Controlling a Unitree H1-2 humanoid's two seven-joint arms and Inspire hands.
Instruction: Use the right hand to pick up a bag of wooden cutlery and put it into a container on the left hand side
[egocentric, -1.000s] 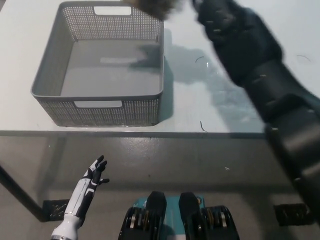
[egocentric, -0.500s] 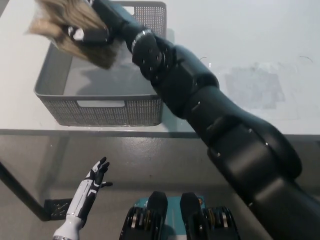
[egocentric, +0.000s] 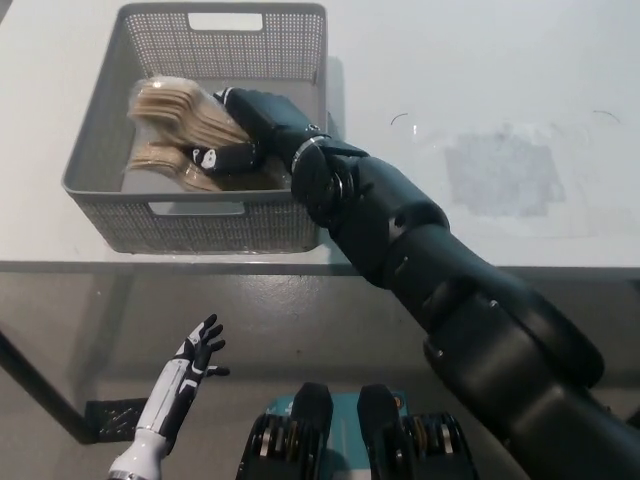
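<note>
- Head view shows my black right hand (egocentric: 246, 132) reaching across the table (egocentric: 480, 70) into the grey mesh basket (egocentric: 215, 228).
- My right fingers are curled around the bag of wooden cutlery (egocentric: 178, 112), clamping it from its right side.
- The bag sits inside the basket's walls, over the left half, with its pale wooden pieces fanning out toward the basket's left wall.
- The bag is blurred, so I cannot tell whether it touches the basket floor or hangs just above it.
- My right forearm crosses the basket's right wall near the front corner.
- The basket stands on the left part of the table, close to the front edge, with a handle slot in its near wall and one in its far wall.
- A dull scuffed patch (egocentric: 497, 175) marks the tabletop to the right, well apart from the basket.
- My white left hand (egocentric: 196, 350) rests low at the lower left, below the table edge, fingers spread and holding nothing.
</note>
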